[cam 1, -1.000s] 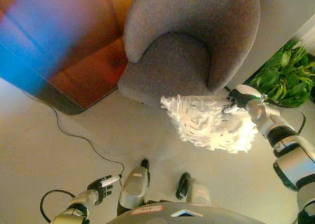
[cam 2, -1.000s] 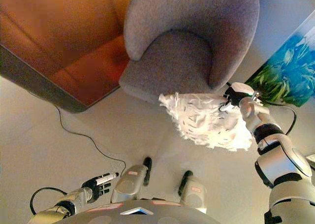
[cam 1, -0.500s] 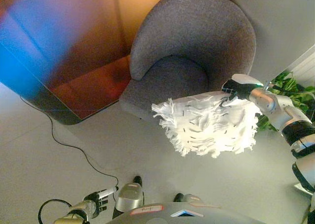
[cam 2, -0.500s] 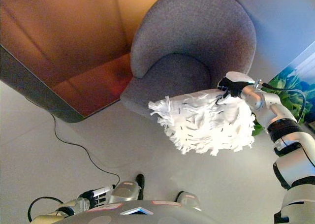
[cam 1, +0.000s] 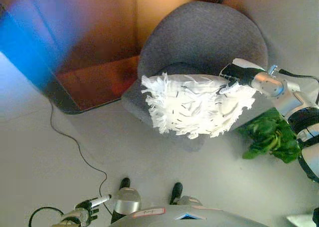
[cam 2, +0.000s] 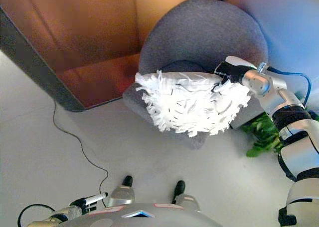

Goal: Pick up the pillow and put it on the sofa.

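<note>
The right hand (cam 1: 238,75) is reaching in from the right side with its dark fingers curled round the upper right edge of the pillow (cam 1: 192,105), pinching the fabric there. The pillow is white and shaggy, covered in ragged fringe, and it is hanging down and to the left of the right hand, spreading out below the fingers. It is being held in the air in front of the sofa's (cam 2: 209,37) seat, overlapping the seat's front edge in the view; whether it is touching the cushion cannot be told. The sofa is a grey, round-backed seat whose curved back is rising just above and behind the right hand.

Below the right hand, past the sofa's right corner, a green leafy plant (cam 1: 269,137) is sitting on the floor (cam 2: 50,152). Far to the left of the right hand, a dark-edged piece of furniture with a reddish-brown top (cam 2: 94,77) is standing beside the sofa, and a thin black cord (cam 2: 75,147) is trailing from it across the pale floor.

The left hand (cam 2: 85,203) is showing low at the bottom left, well apart from the pillow, with its fingers pointing out fairly straight and holding nothing.
</note>
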